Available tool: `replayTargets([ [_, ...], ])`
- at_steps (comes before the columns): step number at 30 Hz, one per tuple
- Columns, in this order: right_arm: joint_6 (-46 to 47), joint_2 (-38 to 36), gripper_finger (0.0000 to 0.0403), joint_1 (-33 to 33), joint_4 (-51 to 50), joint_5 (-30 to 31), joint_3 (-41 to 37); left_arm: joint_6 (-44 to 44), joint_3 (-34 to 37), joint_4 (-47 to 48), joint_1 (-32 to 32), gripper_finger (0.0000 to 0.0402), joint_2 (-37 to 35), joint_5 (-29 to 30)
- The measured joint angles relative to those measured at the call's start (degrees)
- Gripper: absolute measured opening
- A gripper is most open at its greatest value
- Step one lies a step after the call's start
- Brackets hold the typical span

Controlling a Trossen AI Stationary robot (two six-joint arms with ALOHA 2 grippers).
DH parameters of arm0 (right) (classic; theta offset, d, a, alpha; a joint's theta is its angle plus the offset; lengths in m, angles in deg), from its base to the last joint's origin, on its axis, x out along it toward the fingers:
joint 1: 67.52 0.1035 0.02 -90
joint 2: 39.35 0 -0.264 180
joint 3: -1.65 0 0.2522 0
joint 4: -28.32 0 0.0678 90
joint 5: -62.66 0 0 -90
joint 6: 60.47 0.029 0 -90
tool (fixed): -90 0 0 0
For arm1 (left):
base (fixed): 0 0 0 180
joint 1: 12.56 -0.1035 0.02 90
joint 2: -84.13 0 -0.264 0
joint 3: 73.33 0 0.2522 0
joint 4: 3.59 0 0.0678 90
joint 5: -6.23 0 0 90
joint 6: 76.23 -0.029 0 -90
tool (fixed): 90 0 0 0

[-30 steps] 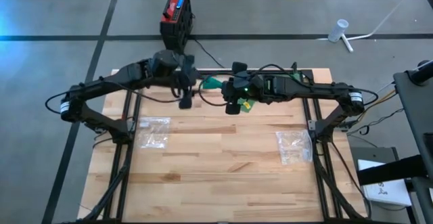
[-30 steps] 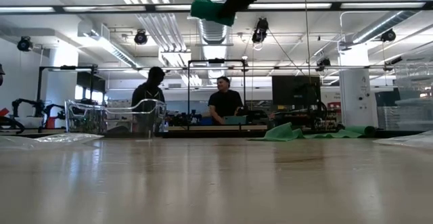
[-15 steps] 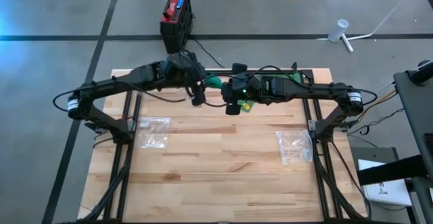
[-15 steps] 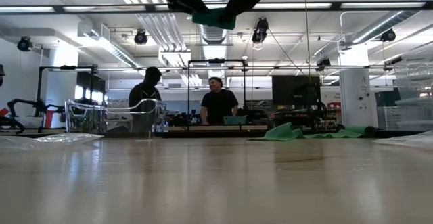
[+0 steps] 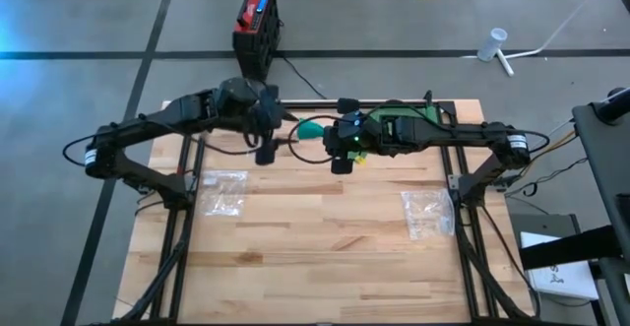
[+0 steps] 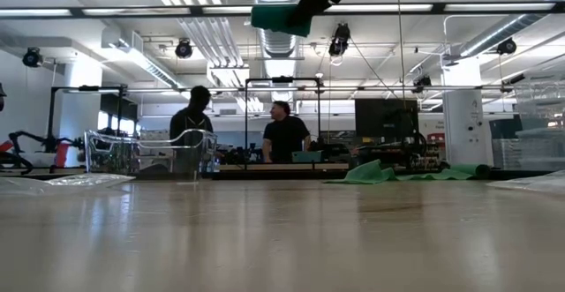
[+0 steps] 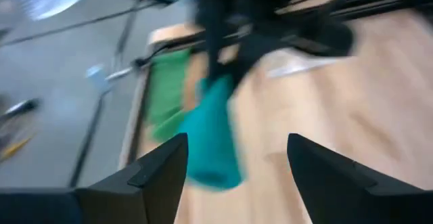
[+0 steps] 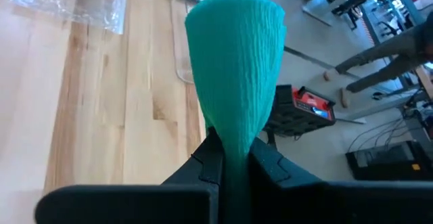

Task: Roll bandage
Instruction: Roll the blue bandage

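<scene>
Two clear plastic bags (image 5: pixel 223 190) (image 5: pixel 427 214) lie on the table (image 5: pixel 315 267).

2 arms; 2 grippers: left gripper (image 5: pixel 264 155), right gripper (image 5: pixel 341 164). 1 teal bandage (image 8: pixel 235 68). 2 clear plastic bags: one at 9 o'clock (image 5: pixel 222 190), one at 3 o'clock (image 5: pixel 428 213). 1 table (image 5: pixel 315 257). 2 people (image 6: pixel 192 126) (image 6: pixel 285 135) in the background.

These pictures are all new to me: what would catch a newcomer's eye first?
The teal bandage stands out first, pinched sideways in the right gripper above the far middle of the wooden table. Facing it, the left gripper hangs in the air with its fingers spread and empty. More green cloth lies under the right arm at the table's far edge.
</scene>
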State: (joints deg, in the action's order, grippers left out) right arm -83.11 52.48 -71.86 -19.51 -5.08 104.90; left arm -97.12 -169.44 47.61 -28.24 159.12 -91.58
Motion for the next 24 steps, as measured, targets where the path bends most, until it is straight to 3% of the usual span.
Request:
replayTargets([
  [12,-2.9,0.0,0.0023,0.0,0.0,0.0,0.0,-2.5,1.1,-4.4,3.8,0.0285,4.2,-1.1],
  [24,-5.9,0.2,0.0023,-0.2,-0.3,-1.1,-0.1,-5.4,3.3,-6.0,4.0,0.0278,6.2,9.1],
])
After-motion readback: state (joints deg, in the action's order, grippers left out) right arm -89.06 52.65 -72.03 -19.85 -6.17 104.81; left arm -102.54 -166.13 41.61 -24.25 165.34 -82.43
